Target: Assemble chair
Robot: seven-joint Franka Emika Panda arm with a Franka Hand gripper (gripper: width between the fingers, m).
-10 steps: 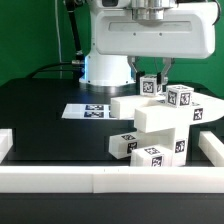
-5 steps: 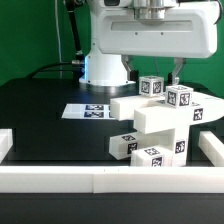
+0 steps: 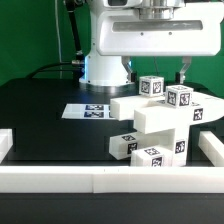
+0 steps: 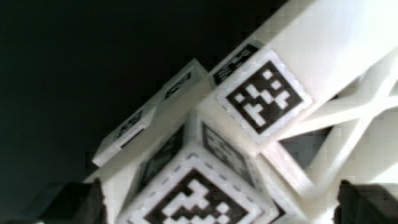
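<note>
The white chair parts lie stacked together at the exterior view's right, all with black-and-white tags. Two short leg blocks stand on top of the pile, and smaller tagged blocks lie in front. My gripper hangs just above the pile's back, over the left leg block. In the wrist view the tagged parts fill the picture close up. My dark fingertips show wide apart on either side of a tagged face. The gripper is open and holds nothing.
The marker board lies flat on the black table left of the pile. Low white border rails run along the front and both sides. The arm's white base stands behind.
My gripper has opened wide above the left leg block. That block has turned; the other parts have not moved.
</note>
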